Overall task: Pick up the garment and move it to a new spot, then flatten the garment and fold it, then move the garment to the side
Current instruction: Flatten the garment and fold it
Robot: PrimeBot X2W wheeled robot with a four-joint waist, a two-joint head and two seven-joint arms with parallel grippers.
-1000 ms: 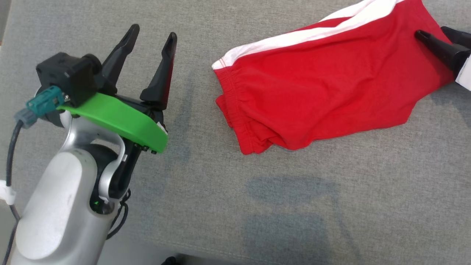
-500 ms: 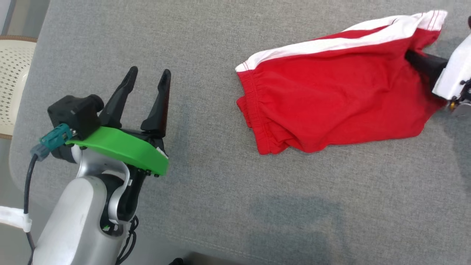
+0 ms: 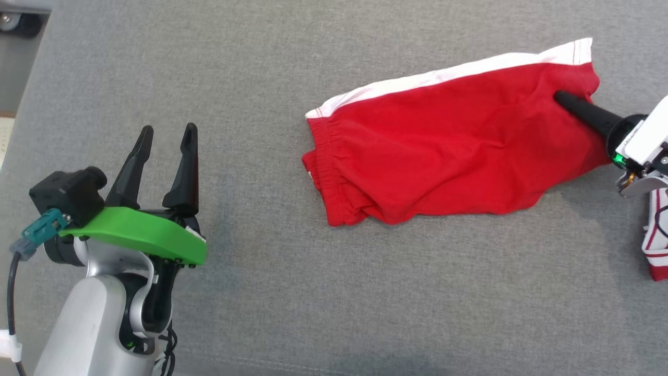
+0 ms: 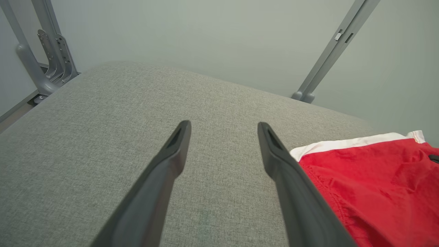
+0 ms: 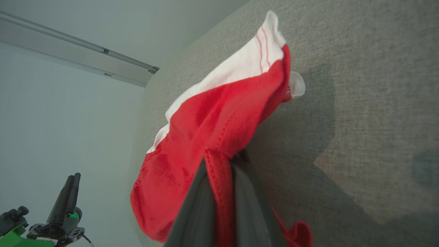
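The garment (image 3: 449,146) is a pair of red shorts with a white side stripe, lying stretched on the grey padded table (image 3: 334,292). My right gripper (image 3: 566,100) comes in from the right edge and is shut on the garment's right end. The right wrist view shows a red hem pinched between the dark fingers (image 5: 247,206), with the garment (image 5: 205,133) hanging away from them. My left gripper (image 3: 168,133) stands open and empty at the lower left, well apart from the waistband. The left wrist view shows that gripper (image 4: 223,125) over bare table, with the garment (image 4: 377,192) to its right.
A red and white piece of cloth (image 3: 655,245) shows at the right edge below my right wrist. The table's left edge (image 3: 21,120) runs near my left arm. Grey frame posts (image 4: 329,55) stand beyond the far edge, against a pale wall.
My right gripper has gone from open over the garment's right end to shut on it, and that end is drawn up and out. The head camera has shifted. The left gripper stays open.
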